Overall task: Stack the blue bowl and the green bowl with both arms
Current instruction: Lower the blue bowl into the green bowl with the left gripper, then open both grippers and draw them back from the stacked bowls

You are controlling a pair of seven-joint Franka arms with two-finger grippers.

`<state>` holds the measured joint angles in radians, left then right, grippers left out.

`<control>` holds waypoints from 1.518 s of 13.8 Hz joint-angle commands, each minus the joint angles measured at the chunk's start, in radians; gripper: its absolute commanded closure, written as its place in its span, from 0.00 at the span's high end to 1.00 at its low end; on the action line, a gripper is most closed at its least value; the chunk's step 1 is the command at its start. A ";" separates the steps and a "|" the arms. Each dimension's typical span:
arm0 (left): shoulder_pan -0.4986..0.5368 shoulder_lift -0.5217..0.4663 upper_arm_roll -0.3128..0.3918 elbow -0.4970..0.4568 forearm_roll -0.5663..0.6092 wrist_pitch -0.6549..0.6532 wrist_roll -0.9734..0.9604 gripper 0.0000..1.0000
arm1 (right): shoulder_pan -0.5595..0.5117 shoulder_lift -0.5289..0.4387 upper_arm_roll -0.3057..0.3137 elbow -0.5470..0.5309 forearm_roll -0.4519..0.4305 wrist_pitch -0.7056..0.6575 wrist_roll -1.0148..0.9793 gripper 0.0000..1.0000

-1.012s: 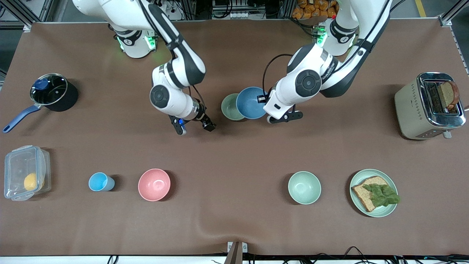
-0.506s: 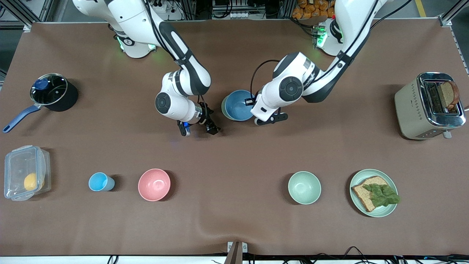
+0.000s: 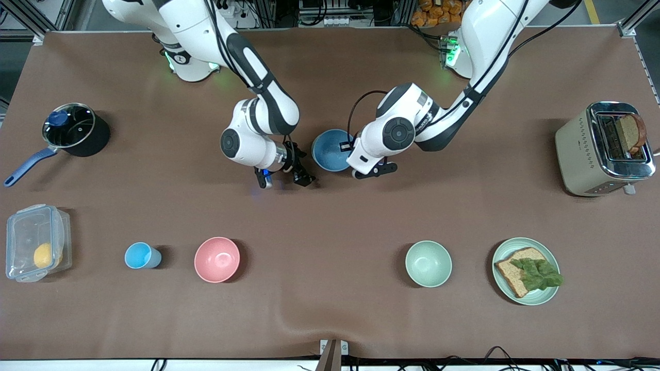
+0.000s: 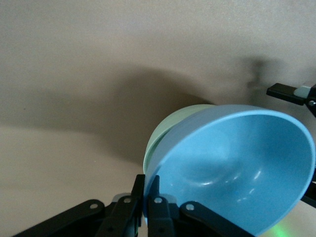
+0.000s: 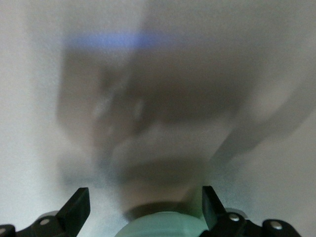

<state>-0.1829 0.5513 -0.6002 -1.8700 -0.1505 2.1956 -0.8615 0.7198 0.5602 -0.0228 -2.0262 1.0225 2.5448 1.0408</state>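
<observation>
**A:** Where is the blue bowl (image 3: 330,150)?

**B:** In the left gripper (image 4: 146,210). The left wrist view shows the two fingers pinched together on its rim, one inside and one outside. The bowl is tilted and sits over the green bowl (image 4: 170,123), whose pale rim shows just under and beside it. I cannot tell whether the two bowls are touching.

**A:** Does the green bowl show from the front?

**B:** Barely at all; the blue bowl covers it there. Both are in the middle of the table (image 3: 330,72), between the two arms and nearer the robots' bases than the row of dishes closer to the camera.

**A:** And the right gripper (image 3: 297,172)?

**B:** It is low over the bare table just beside the blue bowl, toward the right arm's end. Its fingers (image 5: 76,207) are spread wide with nothing clamped between them. A pale green curved edge shows at the border of the right wrist view, between the two fingers.

**A:** What else is on the table?

**B:** A second green bowl (image 3: 428,263) stands nearer the camera, beside a green plate (image 3: 525,271) with bread and lettuce. A pink bowl (image 3: 217,259) and a small light-blue cup (image 3: 141,255) stand toward the right arm's end.
</observation>
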 commanded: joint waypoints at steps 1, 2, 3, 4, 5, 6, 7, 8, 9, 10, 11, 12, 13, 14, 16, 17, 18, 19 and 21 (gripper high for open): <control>-0.029 0.030 0.003 0.032 0.029 0.001 -0.033 0.00 | 0.009 0.006 0.000 -0.003 0.034 0.020 -0.024 1.00; -0.032 0.036 0.003 0.037 0.029 0.001 -0.033 0.00 | 0.009 0.007 0.000 -0.003 0.034 0.022 -0.025 1.00; -0.033 0.044 0.003 0.037 0.029 0.001 -0.031 0.00 | 0.009 0.007 0.000 -0.005 0.034 0.022 -0.028 1.00; -0.042 0.045 0.003 0.037 0.034 0.001 -0.031 0.00 | 0.009 0.007 0.000 -0.005 0.034 0.022 -0.030 1.00; -0.049 0.052 0.003 0.037 0.048 0.001 -0.034 0.00 | 0.012 0.007 0.000 -0.008 0.034 0.023 -0.036 1.00; -0.050 0.061 0.005 0.038 0.057 0.001 -0.034 0.00 | 0.015 0.007 0.000 -0.014 0.034 0.029 -0.042 1.00; -0.052 0.065 0.005 0.040 0.061 0.001 -0.036 0.00 | 0.015 0.006 0.000 -0.019 0.034 0.034 -0.042 1.00; -0.052 0.071 0.005 0.043 0.063 0.001 -0.036 0.00 | 0.015 0.004 0.000 -0.020 0.034 0.034 -0.042 1.00; -0.050 0.072 0.005 0.048 0.065 0.001 -0.039 0.00 | 0.015 0.004 0.000 -0.020 0.034 0.034 -0.042 1.00; -0.043 0.072 0.005 0.057 0.065 0.001 -0.044 0.51 | 0.015 0.004 0.000 -0.020 0.034 0.034 -0.042 1.00; -0.052 0.073 0.007 0.069 0.071 0.001 -0.048 1.00 | 0.015 0.003 0.000 -0.020 0.034 0.034 -0.044 1.00; -0.065 0.064 0.007 0.071 0.077 -0.007 -0.069 1.00 | 0.015 0.003 0.000 -0.020 0.034 0.032 -0.047 1.00; -0.066 0.058 0.005 0.071 0.078 -0.014 -0.092 1.00 | 0.015 0.003 -0.002 -0.020 0.034 0.032 -0.051 1.00; -0.061 0.053 0.007 0.074 0.078 -0.016 -0.099 1.00 | 0.015 0.001 0.000 -0.022 0.034 0.032 -0.057 1.00; -0.049 0.036 0.007 0.098 0.083 -0.045 -0.099 1.00 | 0.007 -0.020 -0.003 -0.034 0.033 0.022 -0.070 1.00; -0.027 0.029 0.017 0.121 0.084 -0.080 -0.097 1.00 | -0.003 -0.038 -0.003 -0.046 0.033 0.019 -0.102 1.00; 0.000 0.016 0.034 0.155 0.097 -0.120 -0.097 1.00 | -0.022 -0.055 -0.006 -0.066 0.033 0.012 -0.141 1.00; 0.025 0.006 0.039 0.194 0.136 -0.166 -0.096 1.00 | -0.055 -0.083 -0.006 -0.092 0.031 -0.001 -0.178 1.00; 0.080 -0.042 0.039 0.251 0.216 -0.230 -0.091 1.00 | -0.126 -0.124 -0.011 -0.108 0.018 -0.101 -0.255 1.00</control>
<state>-0.1508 0.5695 -0.5598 -1.6666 -0.0005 2.0445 -0.9382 0.6713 0.5230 -0.0369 -2.0715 1.0254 2.5281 0.8768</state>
